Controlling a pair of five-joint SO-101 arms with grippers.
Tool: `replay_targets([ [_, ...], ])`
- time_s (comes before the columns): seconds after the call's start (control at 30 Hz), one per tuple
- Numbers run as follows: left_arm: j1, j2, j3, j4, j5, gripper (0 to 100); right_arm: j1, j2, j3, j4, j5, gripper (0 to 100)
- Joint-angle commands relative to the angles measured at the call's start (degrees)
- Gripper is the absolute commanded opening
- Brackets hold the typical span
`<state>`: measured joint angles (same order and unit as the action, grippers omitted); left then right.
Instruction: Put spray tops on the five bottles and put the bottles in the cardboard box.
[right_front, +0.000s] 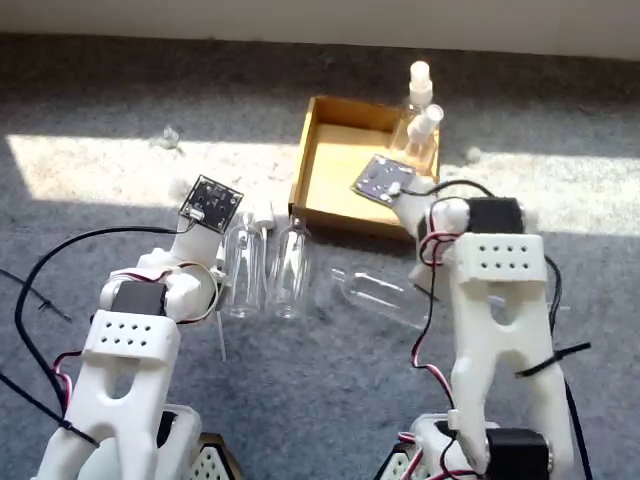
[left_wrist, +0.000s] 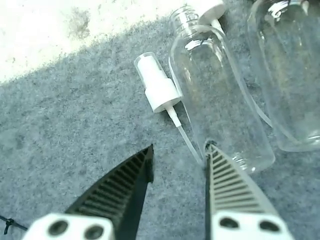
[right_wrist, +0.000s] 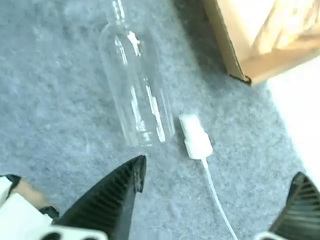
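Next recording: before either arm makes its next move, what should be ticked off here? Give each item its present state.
1. Left gripper open: ok.
2. Right gripper open: ok.
3. Loose spray top lying free just ahead of the left gripper, beside an open-necked bottle: ok.
4. Second spray top lying free beside the lying bottle, ahead of the right gripper: ok.
5. Every bottle in the cardboard box: not ok; three lie outside it on the carpet.
6. Two capped bottles at the box's right side standing inside it: cannot tell.
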<state>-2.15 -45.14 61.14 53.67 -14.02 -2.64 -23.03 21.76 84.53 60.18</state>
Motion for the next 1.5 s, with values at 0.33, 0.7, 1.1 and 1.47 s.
replay_targets([
  [0.33, -0.31, 0.13, -0.31, -0.97, 0.53, 16, 12.88, 21.41, 4.18, -18.24, 11.08, 37.8],
  [0.7, -0.31, 0.13, 1.27, -3.87, 0.53, 16, 17.19, 30.2, 3.82, -23.87, 13.27, 24.9],
  [1.1, -0.31, 0.13, 1.63, -4.57, 0.53, 16, 23.34, 28.79, -2.59, -23.34, -3.34, 0.3],
  [1.47, -0.66, 0.04, 1.45, -4.57, 0.53, 16, 14.29, 1.63, -17.63, 3.3, -26.73, 0.3],
])
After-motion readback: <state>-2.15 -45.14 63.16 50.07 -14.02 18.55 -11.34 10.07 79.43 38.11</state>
